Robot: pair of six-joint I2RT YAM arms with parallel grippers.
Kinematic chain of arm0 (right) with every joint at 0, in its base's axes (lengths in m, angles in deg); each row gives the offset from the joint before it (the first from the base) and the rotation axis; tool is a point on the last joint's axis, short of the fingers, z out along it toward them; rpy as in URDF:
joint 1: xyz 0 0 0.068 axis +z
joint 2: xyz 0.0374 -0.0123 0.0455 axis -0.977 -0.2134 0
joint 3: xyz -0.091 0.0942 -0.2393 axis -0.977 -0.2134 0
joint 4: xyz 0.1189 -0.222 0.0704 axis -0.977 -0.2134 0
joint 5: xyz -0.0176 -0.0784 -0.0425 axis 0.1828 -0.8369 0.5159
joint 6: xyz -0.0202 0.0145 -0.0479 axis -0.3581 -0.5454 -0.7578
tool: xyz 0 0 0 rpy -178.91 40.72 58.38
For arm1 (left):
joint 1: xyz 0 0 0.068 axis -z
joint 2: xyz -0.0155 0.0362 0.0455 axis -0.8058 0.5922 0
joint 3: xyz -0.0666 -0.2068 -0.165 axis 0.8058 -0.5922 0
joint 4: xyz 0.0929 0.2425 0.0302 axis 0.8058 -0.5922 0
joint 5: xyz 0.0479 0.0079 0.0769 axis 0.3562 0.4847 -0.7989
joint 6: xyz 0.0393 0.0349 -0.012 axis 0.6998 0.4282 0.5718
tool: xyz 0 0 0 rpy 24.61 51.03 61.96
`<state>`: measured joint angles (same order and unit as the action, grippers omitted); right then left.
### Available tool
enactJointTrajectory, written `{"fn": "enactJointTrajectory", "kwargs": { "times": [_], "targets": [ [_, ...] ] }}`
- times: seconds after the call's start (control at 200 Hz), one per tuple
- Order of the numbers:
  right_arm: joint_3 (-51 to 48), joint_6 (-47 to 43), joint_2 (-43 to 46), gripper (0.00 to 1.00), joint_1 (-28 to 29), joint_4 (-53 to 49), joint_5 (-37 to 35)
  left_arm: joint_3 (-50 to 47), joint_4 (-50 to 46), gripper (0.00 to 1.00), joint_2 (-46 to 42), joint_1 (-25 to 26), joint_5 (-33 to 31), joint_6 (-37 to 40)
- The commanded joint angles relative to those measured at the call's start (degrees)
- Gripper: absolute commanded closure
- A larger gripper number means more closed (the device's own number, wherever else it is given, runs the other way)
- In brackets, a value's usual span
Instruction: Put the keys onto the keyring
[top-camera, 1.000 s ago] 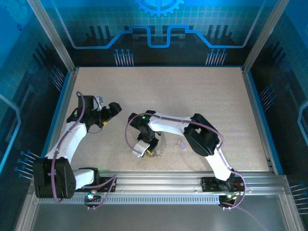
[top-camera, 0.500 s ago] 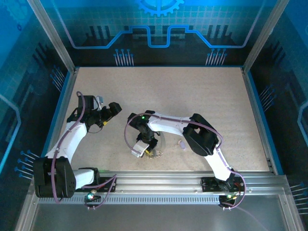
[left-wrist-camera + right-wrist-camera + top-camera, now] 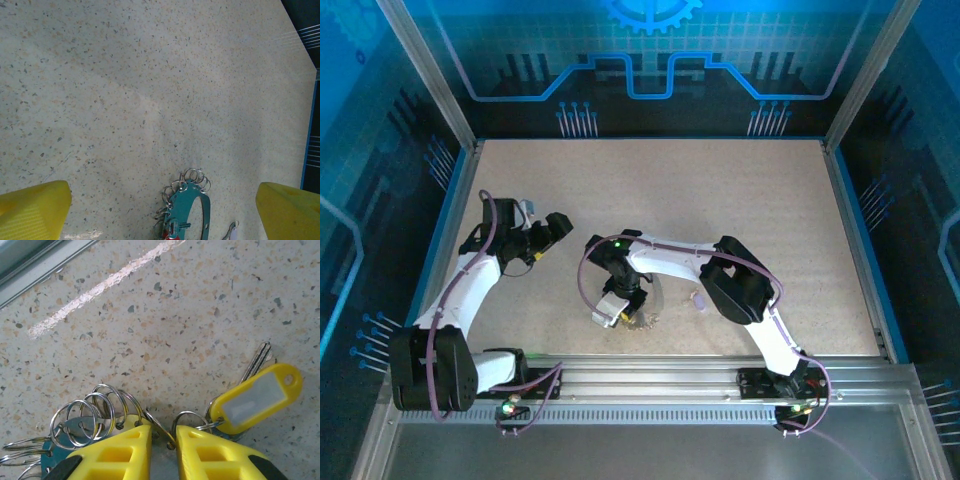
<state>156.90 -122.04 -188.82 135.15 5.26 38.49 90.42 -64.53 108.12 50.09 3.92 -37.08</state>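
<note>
The keyring [image 3: 183, 209] is a flat teal oval loop fringed with several small steel split rings [image 3: 95, 410], lying on the speckled table near the front edge [image 3: 646, 317]. My right gripper [image 3: 163, 432] points down on it, its yellow fingers [image 3: 125, 450] pinched on the loop's rim with one split ring between them. A key on a yellow tag [image 3: 255, 397] hangs from a ring beside the right finger. A red-headed key [image 3: 172, 235] sits on the loop. A pale lilac key [image 3: 699, 297] lies loose to its right. My left gripper [image 3: 558, 226] hovers open to the left.
The aluminium rail [image 3: 720, 375] runs along the front edge just in front of the keyring. A blue side wall [image 3: 310, 145] borders the table. Speckled tabletop [image 3: 720, 200] stretches away behind both arms.
The right gripper's fingers have closed in a little on the keyring's rim, and the wrist has shifted slightly. The left arm has not moved.
</note>
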Motion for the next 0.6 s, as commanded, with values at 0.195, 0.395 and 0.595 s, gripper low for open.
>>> {"fn": "enactJointTrajectory", "kwargs": {
  "times": [0.195,0.395,0.595],
  "targets": [
    [0.21,-0.4,-1.02,0.87,0.45,-1.73,1.13,0.42,0.1,0.04,0.53,-0.75,1.38,-0.51],
    [-0.7,0.47,0.2,0.94,0.07,-1.08,0.54,0.58,-0.07,0.04,0.54,-0.76,1.29,-0.07],
    [-1.93,4.13,2.58,1.0,-0.56,-0.95,0.01,-0.62,2.67,0.05,-1.11,-0.71,3.95,1.71]
  ]
}}
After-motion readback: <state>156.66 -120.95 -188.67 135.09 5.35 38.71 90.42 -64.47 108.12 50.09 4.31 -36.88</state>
